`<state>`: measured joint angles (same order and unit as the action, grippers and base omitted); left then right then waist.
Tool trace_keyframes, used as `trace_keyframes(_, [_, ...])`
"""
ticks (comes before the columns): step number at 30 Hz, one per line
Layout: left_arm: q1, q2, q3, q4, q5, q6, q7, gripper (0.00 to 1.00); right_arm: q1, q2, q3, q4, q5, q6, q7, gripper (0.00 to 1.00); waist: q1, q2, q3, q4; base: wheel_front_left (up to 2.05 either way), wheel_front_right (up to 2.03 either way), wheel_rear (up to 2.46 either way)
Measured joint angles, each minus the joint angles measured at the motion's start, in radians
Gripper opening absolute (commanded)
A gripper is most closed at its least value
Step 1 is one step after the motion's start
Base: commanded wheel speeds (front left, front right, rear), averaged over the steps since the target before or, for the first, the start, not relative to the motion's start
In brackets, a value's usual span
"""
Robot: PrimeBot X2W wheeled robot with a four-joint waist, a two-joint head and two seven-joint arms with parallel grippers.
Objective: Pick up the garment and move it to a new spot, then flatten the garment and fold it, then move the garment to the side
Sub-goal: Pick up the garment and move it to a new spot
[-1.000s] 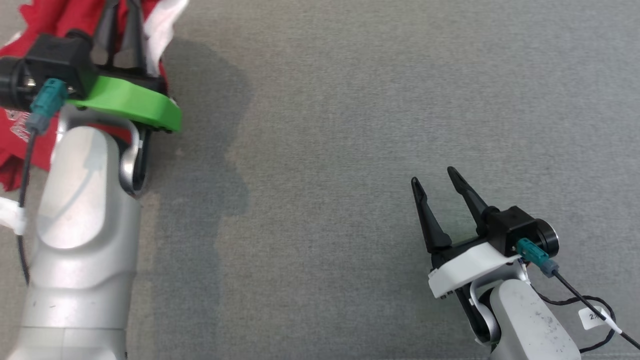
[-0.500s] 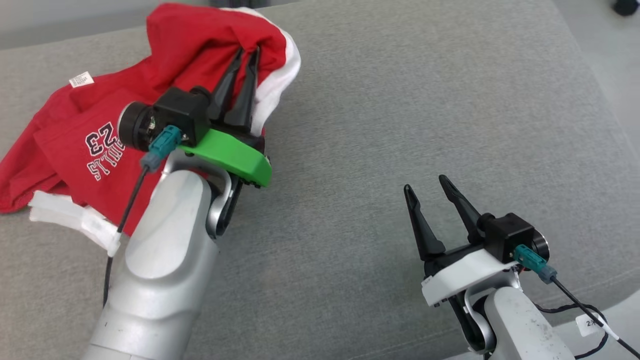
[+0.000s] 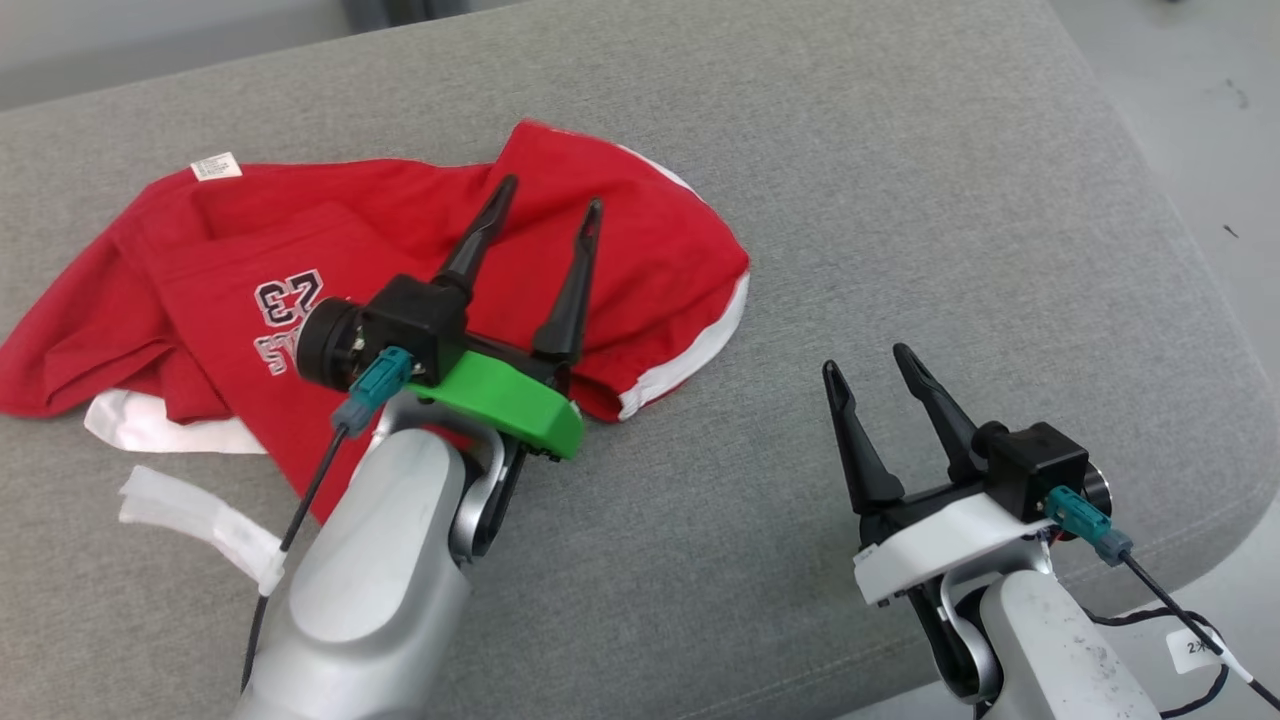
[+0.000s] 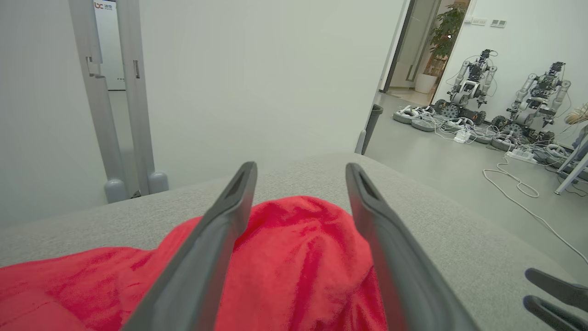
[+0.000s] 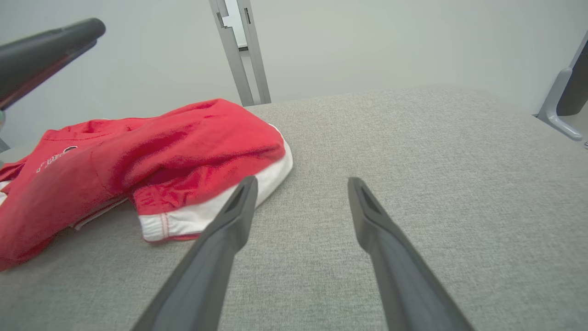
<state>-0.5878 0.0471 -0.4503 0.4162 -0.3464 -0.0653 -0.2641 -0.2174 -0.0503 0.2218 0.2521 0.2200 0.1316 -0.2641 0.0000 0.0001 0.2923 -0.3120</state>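
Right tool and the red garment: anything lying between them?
Nothing. A bare stretch of grey cushion separates the right tool from the white-trimmed edge of the red garment, as the head view and the right wrist view both show.

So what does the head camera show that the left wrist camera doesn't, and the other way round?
Head view: the white number print and the tag. Left wrist view: parked robots, floor cables and a plant. Both: the red shirt on the grey cushion, with the open left claw at it and the right claw off to the side.
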Motion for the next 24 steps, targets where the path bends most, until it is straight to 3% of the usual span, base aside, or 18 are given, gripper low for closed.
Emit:
trace_keyframes(12, [0.258, 0.002, 0.288, -0.083, 0.146, 0.081, -0.001, 1.0, 0.01, 0.001, -0.042, -0.002, -0.031, 0.0, 0.0, 1.0, 0.0, 0.0, -0.048, 0.133, 0.0, 0.0, 0.0])
trace_keyframes(24, [0.505, 0.002, 0.445, -0.157, 0.223, 0.083, -0.001, 1.0, 0.071, 0.001, -0.067, 0.028, -0.052, 0.0, 0.0, 1.0, 0.0, 0.0, -0.148, 0.227, 0.0, 0.0, 0.0])
